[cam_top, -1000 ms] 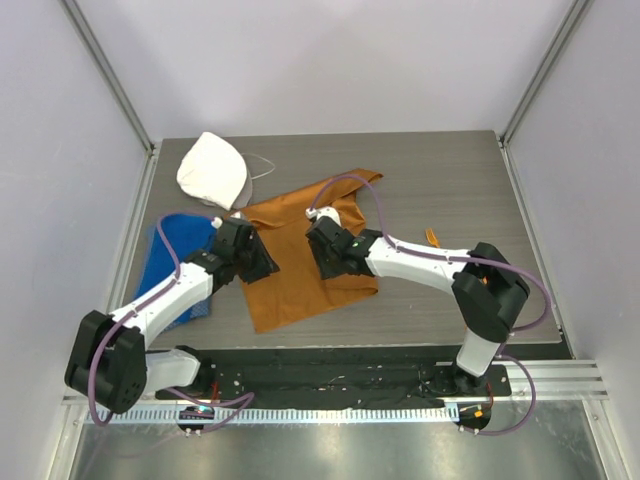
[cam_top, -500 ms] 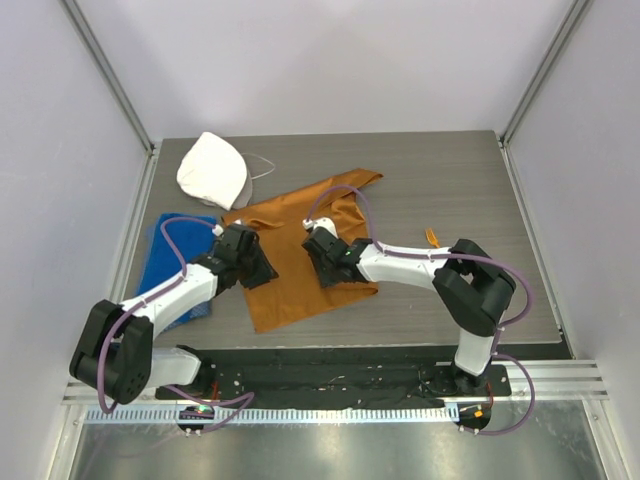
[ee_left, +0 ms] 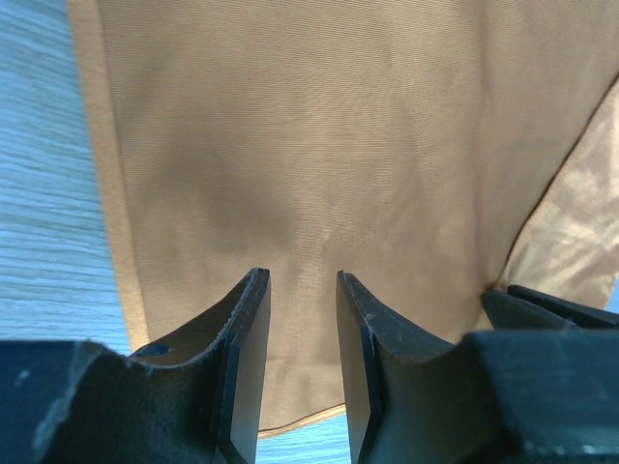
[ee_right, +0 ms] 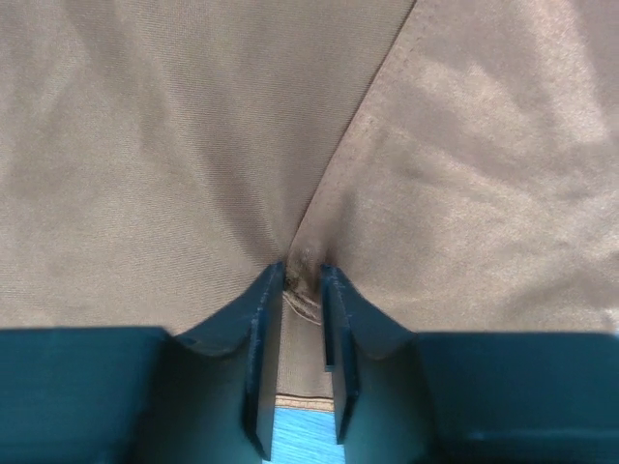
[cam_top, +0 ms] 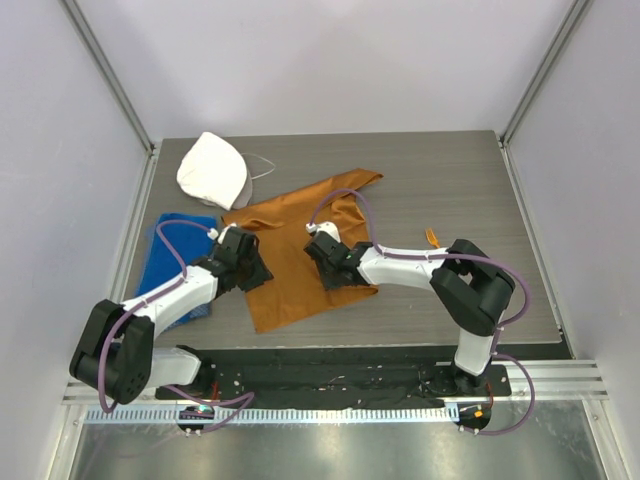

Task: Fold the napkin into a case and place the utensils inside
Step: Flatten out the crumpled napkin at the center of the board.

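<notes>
Napkin point(cam_top: 300, 255) lies spread just beside the blue towel point(cam_top: 160, 275) | right gripper point(ee_right: 302, 271) pinches a crease; left gripper point(ee_left: 302, 280) parted, empty | best: grip firmly, fold edges evenly.

The napkin point(cam_top: 292, 228) is rust-orange with a faint sheen. The towel point(cam_top: 168, 262) is blue, the cloth cap point(cam_top: 212, 170) white, the table point(cam_top: 450, 185) dark grey wood-grain. The arms point(cam_top: 180, 290) are white and black, their cables point(cam_top: 345, 191) purple.

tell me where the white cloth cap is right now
In the top view, the white cloth cap lies at the far left of the table, just beyond the blue towel and up-left of the rust-orange napkin.
</notes>
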`<state>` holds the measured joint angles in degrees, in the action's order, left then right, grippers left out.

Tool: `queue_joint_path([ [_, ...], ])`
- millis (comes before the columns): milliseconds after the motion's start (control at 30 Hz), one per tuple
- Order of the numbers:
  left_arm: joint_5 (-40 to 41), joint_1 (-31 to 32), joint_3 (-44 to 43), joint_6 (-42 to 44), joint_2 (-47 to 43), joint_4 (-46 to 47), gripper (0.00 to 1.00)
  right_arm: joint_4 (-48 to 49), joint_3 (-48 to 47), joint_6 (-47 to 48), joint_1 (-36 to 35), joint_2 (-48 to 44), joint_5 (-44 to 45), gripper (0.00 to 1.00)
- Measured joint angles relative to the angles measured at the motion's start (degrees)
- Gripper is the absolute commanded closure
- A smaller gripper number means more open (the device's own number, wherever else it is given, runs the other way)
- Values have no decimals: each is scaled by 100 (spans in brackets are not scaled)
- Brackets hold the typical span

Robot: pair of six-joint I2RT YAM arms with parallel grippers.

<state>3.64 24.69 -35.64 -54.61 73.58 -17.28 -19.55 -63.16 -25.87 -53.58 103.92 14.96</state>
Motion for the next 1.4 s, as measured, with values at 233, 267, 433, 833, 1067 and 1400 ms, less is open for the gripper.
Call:
queue_joint_path([
  [233,87,0,42,-46,0,-35,62,28,133,-114,0,-125,254,98],
  [267,87,0,44,-44,0,-35,62,11,190,-127,0,-197,315,98],
  [433,116,0,42,68,-28,-94,59,-149,588,-173,15,-960,588,90],
  [833,-286,9,-210,326,-214,-273,48,-107,1176,-238,529,-1805,479,87],
  [1067,-881,83,-319,367,-9,-120,46,-55,1233,-234,632,-1805,365,77],
  [1400,-1405,415,-586,402,748,90,45,192,1471,-153,844,-1672,136,80],
])
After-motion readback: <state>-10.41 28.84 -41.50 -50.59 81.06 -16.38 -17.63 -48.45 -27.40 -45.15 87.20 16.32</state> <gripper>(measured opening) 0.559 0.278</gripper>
